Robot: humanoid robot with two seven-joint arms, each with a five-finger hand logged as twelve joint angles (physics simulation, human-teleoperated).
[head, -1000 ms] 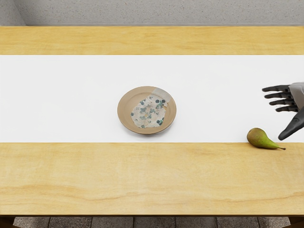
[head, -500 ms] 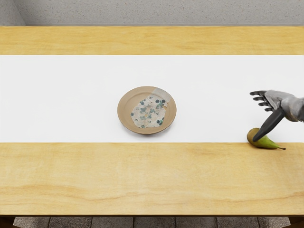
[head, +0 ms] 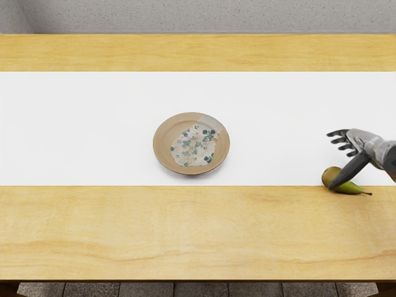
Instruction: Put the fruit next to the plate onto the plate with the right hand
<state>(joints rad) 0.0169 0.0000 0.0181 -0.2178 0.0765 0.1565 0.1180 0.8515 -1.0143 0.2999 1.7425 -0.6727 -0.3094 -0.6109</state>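
Note:
A green-brown pear [head: 338,180] lies on its side at the front right, on the edge of the white runner, its stem pointing right. A round tan plate [head: 191,143] with a speckled blue-green centre sits in the middle of the table. My right hand [head: 346,154] comes in from the right edge and hovers just above the pear. Its fingers are spread and its thumb reaches down across the pear's top. It holds nothing. The left arm is out of view.
A white runner [head: 93,124] crosses the wooden table [head: 185,229] from left to right. A grey wall runs behind the table's far edge.
My right hand has moved left and down from the right edge until it is over the pear, then dropped a little lower. The pear and the plate have not moved.

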